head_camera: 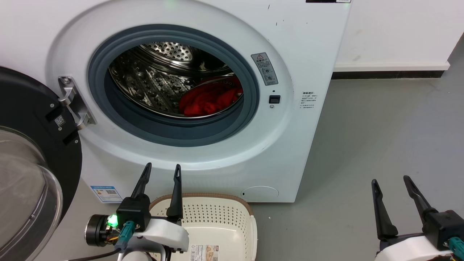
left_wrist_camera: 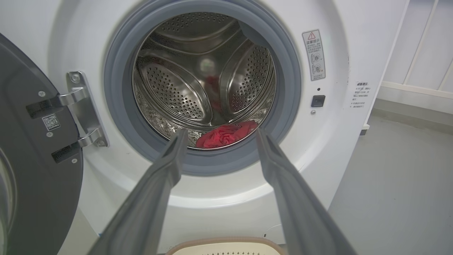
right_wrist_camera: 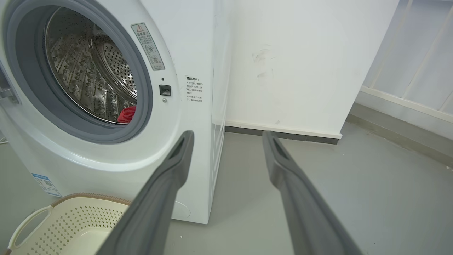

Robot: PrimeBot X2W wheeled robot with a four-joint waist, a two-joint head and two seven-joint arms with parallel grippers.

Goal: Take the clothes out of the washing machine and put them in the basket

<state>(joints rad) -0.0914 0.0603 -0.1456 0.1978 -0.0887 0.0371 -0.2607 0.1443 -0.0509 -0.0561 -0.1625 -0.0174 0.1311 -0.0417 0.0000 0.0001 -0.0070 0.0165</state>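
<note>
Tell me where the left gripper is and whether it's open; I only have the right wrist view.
Observer: The left gripper is open, low in front of the washing machine, fingers aimed at its opening.
Operator: Report the door.
Observer: The door stands wide open on the left, off the opening.
Operator: Describe the clothes.
Observer: The red clothes lie bunched on the drum's floor, toward its right side.

Clothes (head_camera: 209, 99) partly hidden behind seal (head_camera: 174, 135); basket (head_camera: 217, 214) cut by bottom edge.
</note>
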